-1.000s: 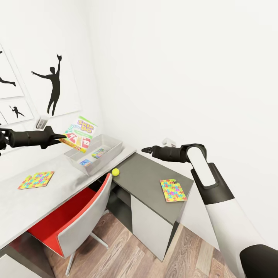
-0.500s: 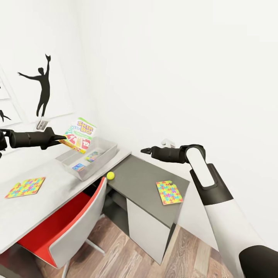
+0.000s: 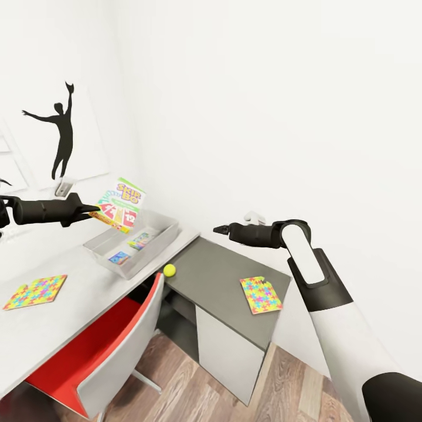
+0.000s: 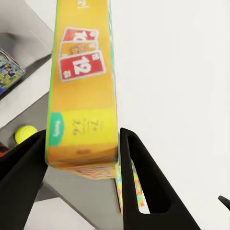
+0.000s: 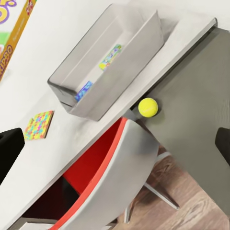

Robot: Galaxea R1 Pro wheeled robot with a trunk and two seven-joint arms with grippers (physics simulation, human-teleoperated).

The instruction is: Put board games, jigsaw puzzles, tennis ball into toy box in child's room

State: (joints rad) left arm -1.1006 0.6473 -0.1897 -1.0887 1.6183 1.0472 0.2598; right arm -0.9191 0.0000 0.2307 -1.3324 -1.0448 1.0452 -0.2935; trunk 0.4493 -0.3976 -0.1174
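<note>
My left gripper (image 3: 94,208) is shut on the lower edge of the red-orange-green SKIP-BO board game (image 3: 121,204), held tilted in the air above the near-left end of the toy box (image 3: 169,228). In the left wrist view the box (image 4: 81,86) sits clamped between both fingers. Two smaller board games, a blue one (image 3: 119,257) and a colourful one (image 3: 140,239), lie inside the grey tray. The tennis ball (image 3: 169,269) rests at the desk corner. One jigsaw puzzle (image 3: 35,291) lies on the pale table (image 3: 76,293), another (image 3: 261,295) on the dark cabinet. My right gripper (image 3: 218,230) hovers open above the cabinet.
A red-seated, grey-backed chair (image 3: 117,334) is pushed under the table just below the ball. The dark grey cabinet top (image 3: 217,269) joins the desk at the corner. White walls stand close behind, with a black silhouette picture (image 3: 58,138). Wood-plank floor (image 3: 281,381) shows below.
The whole picture has slid left as the camera turned. Both arms hold the same pose, and the SKIP-BO box stays in the left gripper above the tray.
</note>
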